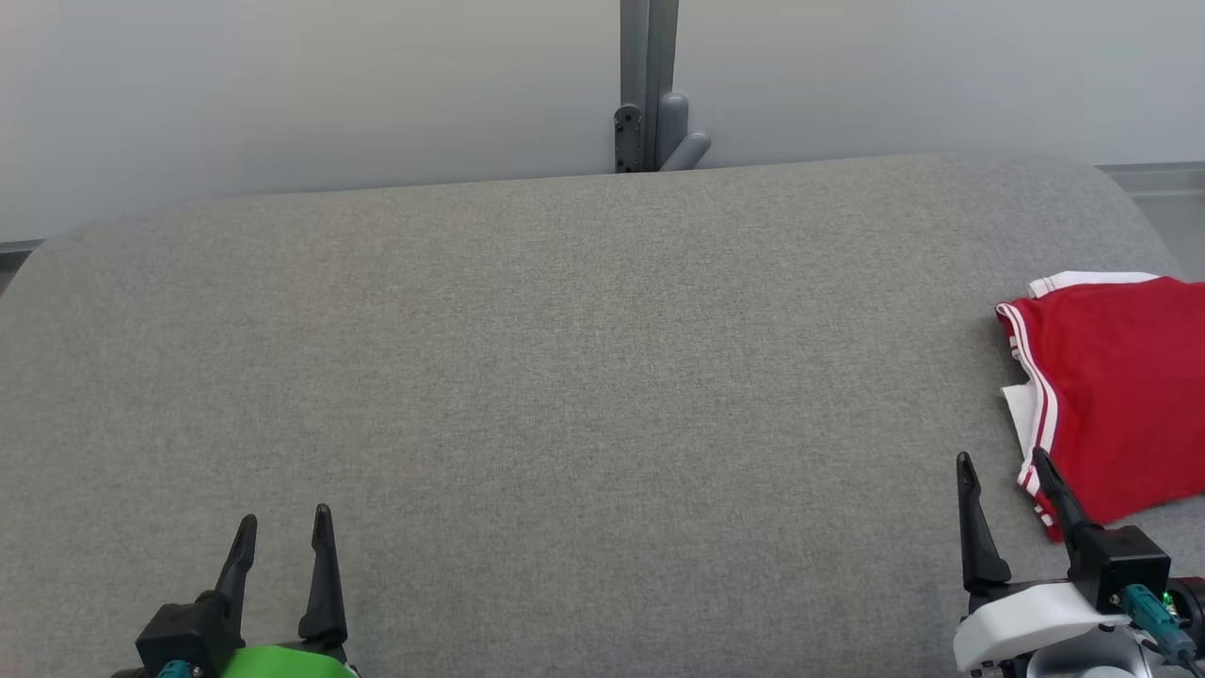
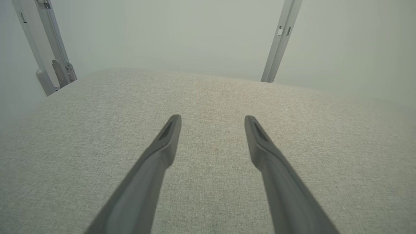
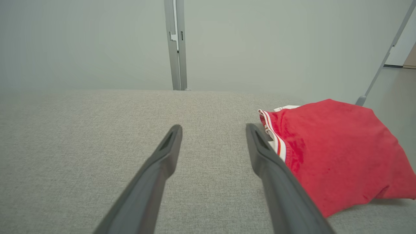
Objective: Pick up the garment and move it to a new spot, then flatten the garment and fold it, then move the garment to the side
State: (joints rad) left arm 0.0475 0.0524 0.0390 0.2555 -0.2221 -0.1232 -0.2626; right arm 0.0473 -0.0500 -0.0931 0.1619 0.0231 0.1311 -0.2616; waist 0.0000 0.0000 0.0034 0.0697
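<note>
The garment (image 1: 1120, 395) is red with white stripes along one edge, folded into a compact shape at the right edge of the grey fabric table (image 1: 565, 377). The right wrist view has the garment (image 3: 334, 152) just right of my right finger. My right gripper (image 1: 1003, 460) stands open at the lower right, its right fingertip beside the garment's near left edge, nothing between the fingers. My left gripper (image 1: 285, 516) is open at the lower left, far from the garment, over bare table. In the left wrist view the left gripper (image 2: 213, 117) holds nothing.
A pale wall runs behind the table, with a grey metal post (image 1: 648, 85) and bracket at its middle. The table's far corners curve away. Floor shows past the right end (image 1: 1177, 217).
</note>
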